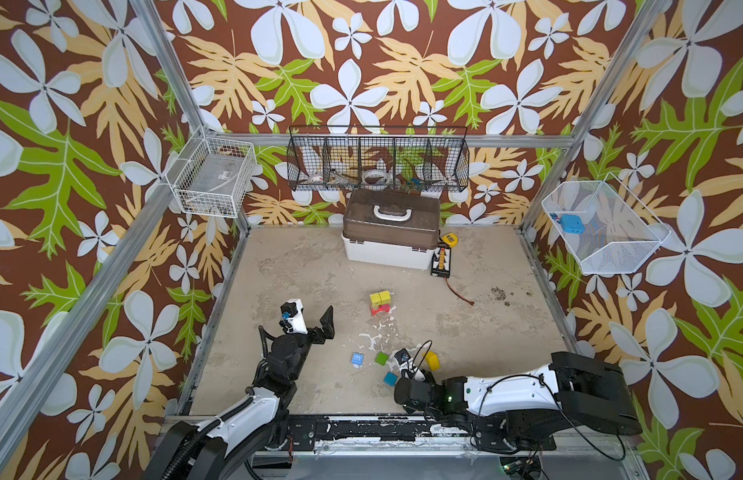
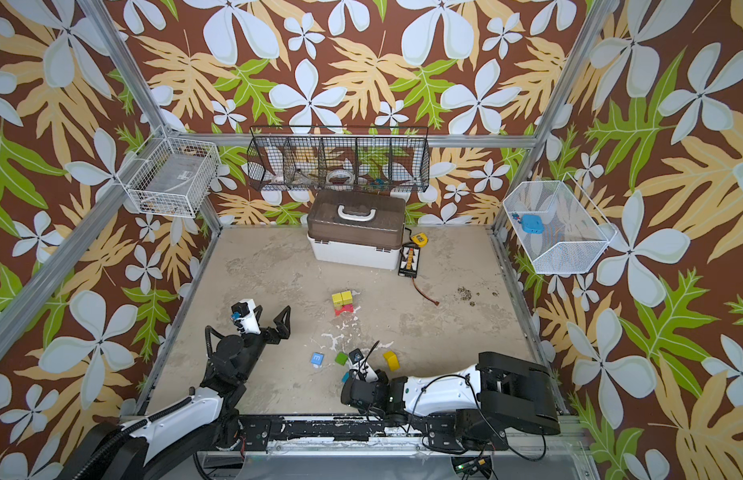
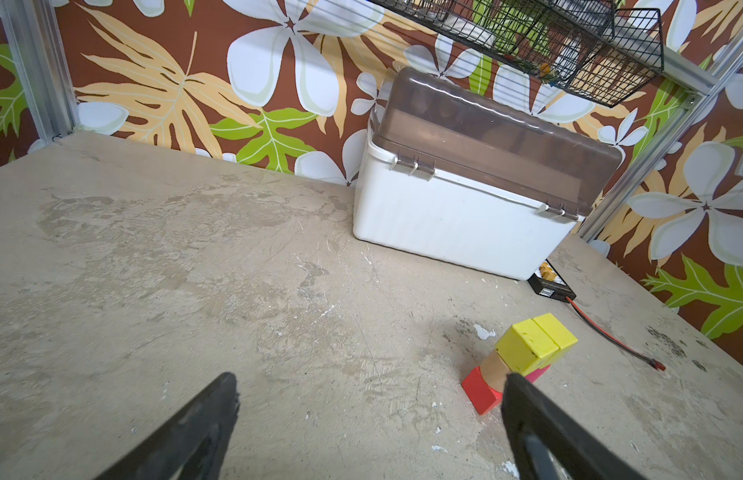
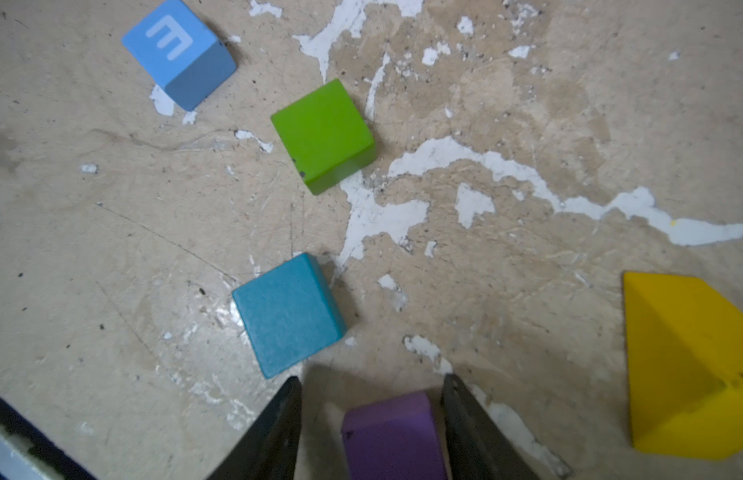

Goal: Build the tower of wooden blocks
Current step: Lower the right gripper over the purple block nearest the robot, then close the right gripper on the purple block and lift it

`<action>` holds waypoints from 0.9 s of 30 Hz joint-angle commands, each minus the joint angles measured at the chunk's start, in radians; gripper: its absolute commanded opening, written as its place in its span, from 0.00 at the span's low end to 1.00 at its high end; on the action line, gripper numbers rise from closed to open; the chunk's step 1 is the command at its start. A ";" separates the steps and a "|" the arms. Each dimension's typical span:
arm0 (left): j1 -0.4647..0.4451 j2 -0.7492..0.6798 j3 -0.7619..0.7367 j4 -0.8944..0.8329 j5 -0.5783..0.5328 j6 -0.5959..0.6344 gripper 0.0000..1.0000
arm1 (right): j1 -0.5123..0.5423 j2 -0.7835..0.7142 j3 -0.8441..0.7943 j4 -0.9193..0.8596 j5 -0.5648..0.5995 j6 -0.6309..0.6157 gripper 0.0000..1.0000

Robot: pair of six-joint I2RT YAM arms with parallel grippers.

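Observation:
The tower [image 1: 380, 302] [image 3: 527, 353] stands mid-table: a red piece at the bottom, tan and pink cylinders on it, two yellow cubes side by side on top. My left gripper [image 1: 311, 320] [image 3: 370, 378] hangs open and empty to its left. Near the front edge lie loose wood blocks: a blue cube [image 4: 178, 54] marked "m", a green cube [image 4: 324, 135], a teal cube [image 4: 289, 316] and a yellow piece [image 4: 685, 365]. My right gripper [image 4: 372, 380] points down astride a purple cube [image 4: 394, 436]. One finger is against it, and a gap shows at the other.
A white box with a brown lid [image 1: 390, 237] stands at the back wall. Beside it lie a yellow tape measure [image 1: 448, 239] and a black board [image 1: 440, 259] with a red cable. Wire baskets hang on the walls. White paint chips mark the table near the loose blocks.

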 commanded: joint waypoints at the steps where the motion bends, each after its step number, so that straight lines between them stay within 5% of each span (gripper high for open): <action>1: 0.001 0.006 0.009 0.026 -0.004 0.004 1.00 | 0.003 -0.024 0.001 -0.104 -0.002 0.031 0.58; 7: 0.001 0.004 0.010 0.023 -0.001 0.006 1.00 | 0.005 -0.071 -0.041 -0.060 -0.024 0.024 0.63; 27: 0.001 0.015 0.017 0.015 0.004 0.007 1.00 | 0.002 -0.003 0.008 -0.138 0.043 0.058 0.49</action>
